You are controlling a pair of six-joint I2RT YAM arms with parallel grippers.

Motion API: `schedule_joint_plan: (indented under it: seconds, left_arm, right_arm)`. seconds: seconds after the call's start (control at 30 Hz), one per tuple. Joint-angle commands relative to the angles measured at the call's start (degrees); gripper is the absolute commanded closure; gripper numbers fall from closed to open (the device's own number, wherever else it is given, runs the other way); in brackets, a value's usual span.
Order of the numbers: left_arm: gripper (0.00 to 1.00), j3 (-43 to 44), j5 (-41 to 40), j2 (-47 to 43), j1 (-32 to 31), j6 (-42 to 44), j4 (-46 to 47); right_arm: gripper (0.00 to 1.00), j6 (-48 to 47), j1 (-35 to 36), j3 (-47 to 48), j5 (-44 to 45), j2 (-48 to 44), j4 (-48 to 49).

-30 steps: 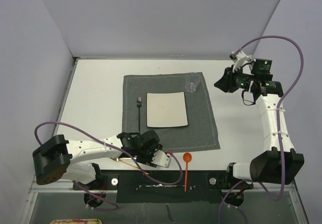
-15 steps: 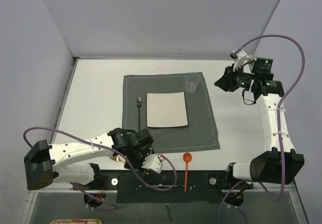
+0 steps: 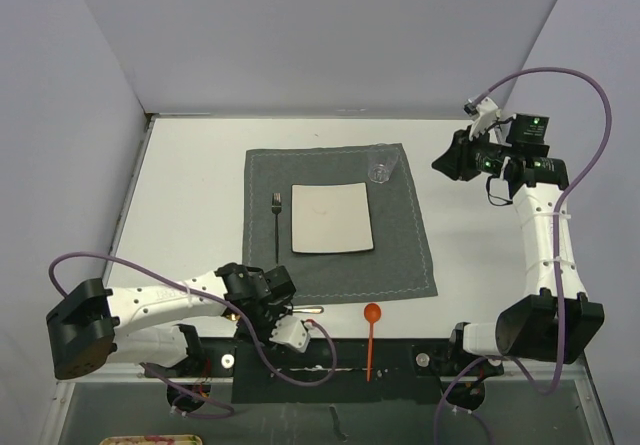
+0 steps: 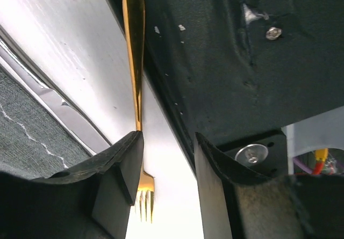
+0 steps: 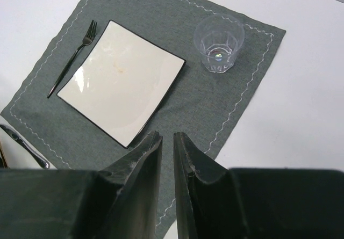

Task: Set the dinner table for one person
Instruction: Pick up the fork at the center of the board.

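Dinner table (image 3: 190,195), the large flat white rectangular surface, fills the middle of the top view from the arms' bases to the back wall. A dark grey stitched cloth placemat (image 3: 400,235) lies at its centre, carrying a square off-white plate (image 3: 332,217), a slim black fork (image 3: 277,227) just left of the plate and a clear faceted glass (image 3: 380,163) at the mat's far right corner. An orange round-headed spoon (image 3: 371,333) lies at the near edge, its handle over the black base strip (image 3: 400,350). The left gripper (image 3: 262,305) is low at the near edge, just off the mat's near left corner; the right gripper (image 3: 445,162) hangs high over the surface's right side.

In the left wrist view, a gold metal fork (image 4: 135,62) lies on the white surface along the strip's edge. The gripper's fingers (image 4: 121,164) stand apart astride its neck, unclosed, the fork close by the left one. A silver utensil handle (image 4: 59,104) lies by the mat's edge.

In the right wrist view, the gripper's fingers (image 5: 142,169) leave a narrow empty slit, high over the table to the right of the mat.
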Motion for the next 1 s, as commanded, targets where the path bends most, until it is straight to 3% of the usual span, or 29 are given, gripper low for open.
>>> schedule_joint_plan:
  seconds: [0.0,0.37,0.97]
  left_arm:
    - [0.59,-0.5,0.4,1.5,2.0,3.5,6.2]
    - [0.6,-1.9,0.4,4.0,5.9,6.7,9.5]
    - [0.6,2.1,1.6,11.4,6.2,11.0,4.9]
  right_arm:
    - [0.83,-0.2,-0.5,3.4,-1.7,0.8,0.1]
    - [0.83,0.9,-0.7,3.5,-2.9,1.3,0.9]
    - [0.83,0.7,-0.7,4.1,-2.9,1.6,0.4]
